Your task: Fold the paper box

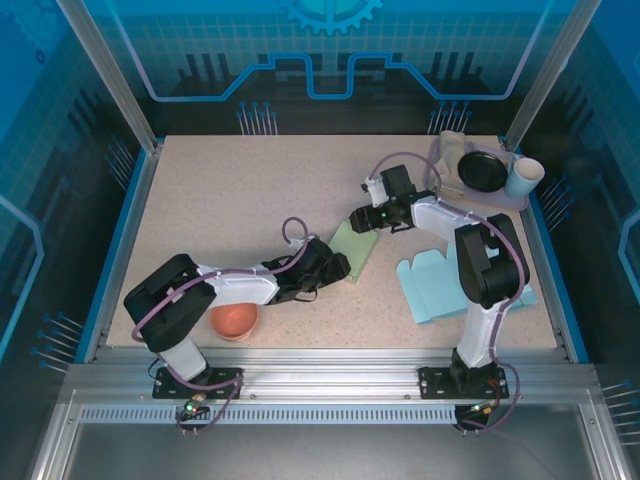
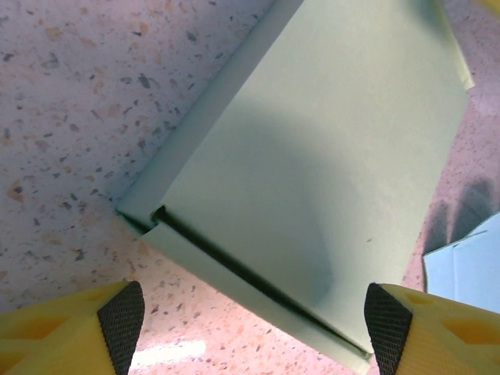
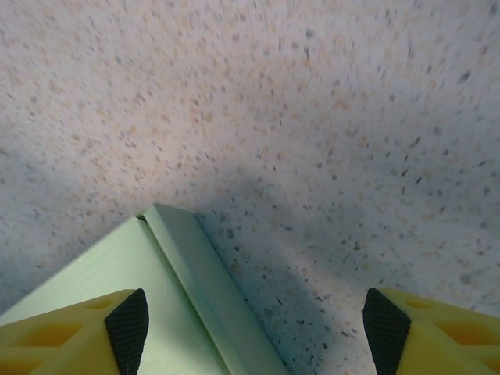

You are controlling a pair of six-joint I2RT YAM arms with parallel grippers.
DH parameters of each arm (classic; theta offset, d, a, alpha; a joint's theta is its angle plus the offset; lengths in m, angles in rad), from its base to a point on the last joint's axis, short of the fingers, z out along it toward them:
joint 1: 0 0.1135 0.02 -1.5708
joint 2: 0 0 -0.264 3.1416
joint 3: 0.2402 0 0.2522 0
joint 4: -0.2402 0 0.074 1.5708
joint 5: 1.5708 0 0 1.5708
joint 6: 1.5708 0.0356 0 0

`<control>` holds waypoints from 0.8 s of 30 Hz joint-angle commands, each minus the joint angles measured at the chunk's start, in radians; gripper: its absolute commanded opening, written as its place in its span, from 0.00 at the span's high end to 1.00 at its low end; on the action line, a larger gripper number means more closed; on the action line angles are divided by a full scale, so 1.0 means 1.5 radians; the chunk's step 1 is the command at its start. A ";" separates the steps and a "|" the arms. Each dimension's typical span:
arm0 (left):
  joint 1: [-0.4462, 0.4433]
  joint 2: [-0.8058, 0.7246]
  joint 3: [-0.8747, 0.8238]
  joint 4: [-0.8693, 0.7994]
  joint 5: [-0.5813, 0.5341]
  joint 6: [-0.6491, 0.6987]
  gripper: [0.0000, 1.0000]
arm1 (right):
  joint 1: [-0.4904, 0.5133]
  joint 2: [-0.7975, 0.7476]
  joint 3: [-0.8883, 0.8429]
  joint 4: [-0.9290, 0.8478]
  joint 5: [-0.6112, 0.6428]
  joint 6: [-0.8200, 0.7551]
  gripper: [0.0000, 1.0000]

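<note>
Near the middle of the table [image 1: 230,200], the pale green paper box [image 1: 356,248] lies on the speckled surface between the two grippers. The left gripper [image 1: 334,268] hovers at the box's near end with its jaws spread wide and nothing between them. In its wrist view the black pads [image 2: 121,322] straddle the near edge, where one long wall is turned up and a dark gap runs along the adjoining wall from the corner. The right gripper [image 1: 364,218] hangs over the far corner, likewise wide and empty.

The task looks partway done: the walls are creased up, but the near corner is not closed. The next move probably calls for one gripper to steady the box while the other presses the loose wall inward, gently, since thin paper buckles easily. A blue paper sheet [image 1: 432,288] lies flat to the right, apart from the box.

No brand, label or writing can be read on anything.
</note>
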 commanded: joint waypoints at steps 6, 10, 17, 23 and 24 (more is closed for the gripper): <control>-0.003 0.043 0.036 0.023 -0.027 -0.021 0.26 | -0.010 0.028 0.008 -0.035 -0.054 0.009 0.28; 0.009 0.059 0.063 0.006 -0.035 -0.012 0.31 | -0.011 0.030 0.009 -0.055 -0.052 0.003 0.29; 0.076 0.064 0.112 -0.044 -0.041 0.032 0.38 | -0.014 0.007 -0.008 -0.050 -0.114 0.026 0.34; 0.129 0.109 0.189 -0.091 -0.021 0.092 0.39 | -0.011 -0.015 -0.033 0.026 -0.192 0.117 0.40; 0.134 0.120 0.198 -0.092 -0.016 0.096 0.39 | -0.010 -0.014 -0.032 0.037 -0.201 0.136 0.41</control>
